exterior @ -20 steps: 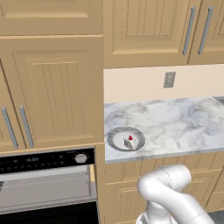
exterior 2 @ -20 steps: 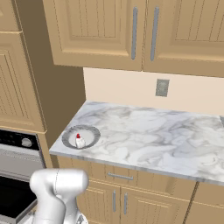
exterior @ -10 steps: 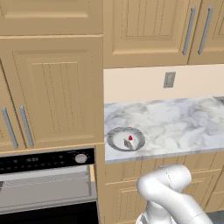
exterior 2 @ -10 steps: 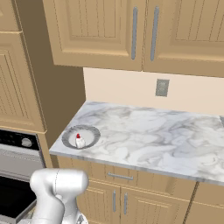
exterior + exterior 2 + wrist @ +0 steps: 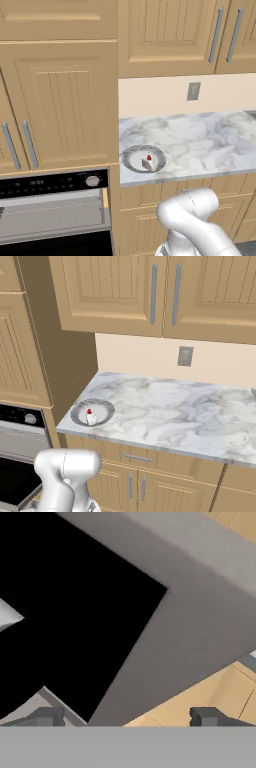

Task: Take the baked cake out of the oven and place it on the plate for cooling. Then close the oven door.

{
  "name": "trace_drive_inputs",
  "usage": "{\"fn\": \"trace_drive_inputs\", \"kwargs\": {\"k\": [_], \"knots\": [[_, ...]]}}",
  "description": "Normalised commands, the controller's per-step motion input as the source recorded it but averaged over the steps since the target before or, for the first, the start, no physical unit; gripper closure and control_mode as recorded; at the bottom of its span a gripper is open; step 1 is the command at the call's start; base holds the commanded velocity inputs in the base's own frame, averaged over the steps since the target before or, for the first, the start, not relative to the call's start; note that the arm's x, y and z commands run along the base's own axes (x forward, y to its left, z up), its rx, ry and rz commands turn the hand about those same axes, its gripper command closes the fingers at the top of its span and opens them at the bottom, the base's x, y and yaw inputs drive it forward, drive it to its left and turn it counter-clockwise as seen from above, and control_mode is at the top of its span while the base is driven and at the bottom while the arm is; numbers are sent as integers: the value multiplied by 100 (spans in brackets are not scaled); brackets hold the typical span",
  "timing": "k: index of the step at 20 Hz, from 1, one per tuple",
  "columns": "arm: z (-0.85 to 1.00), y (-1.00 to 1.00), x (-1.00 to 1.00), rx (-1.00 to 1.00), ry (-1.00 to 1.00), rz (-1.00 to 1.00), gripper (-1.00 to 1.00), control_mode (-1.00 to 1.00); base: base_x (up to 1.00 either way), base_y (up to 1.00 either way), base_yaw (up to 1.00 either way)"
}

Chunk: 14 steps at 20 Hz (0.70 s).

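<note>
The baked cake (image 5: 148, 162), a tiny pale wedge with a red top, lies on the plate (image 5: 132, 161) near the left end of the marble counter; cake (image 5: 90, 417) and plate (image 5: 105, 408) also appear in the right base view. The oven (image 5: 50, 184) sits lower left, with a black panel, a grey band and a dark area beneath. In the hand view my gripper (image 5: 125, 717) is open and empty. Close ahead of it is the oven door (image 5: 200, 622), its dark glass set in a grey frame. I cannot tell how far the door stands open.
Beige cabinets (image 5: 65, 100) stand above the oven and over the counter (image 5: 200, 145). A wall outlet (image 5: 193, 91) sits on the backsplash. Drawer and cabinet fronts (image 5: 137, 481) run under the counter. My white arm (image 5: 195, 225) bends down low in front of them.
</note>
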Motion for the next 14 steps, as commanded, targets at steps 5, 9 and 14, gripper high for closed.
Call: {"fn": "trace_drive_inputs", "kwargs": {"k": [5, 9, 14], "knots": [[0, 53, -1, 4, -2, 16, -100, -100, 0, 0, 0], [0, 48, -39, 1, -3, 18, -100, -100, 0, 0, 0], [0, 36, -95, 0, 0, 17, -100, -100, 0, 0, 0]]}}
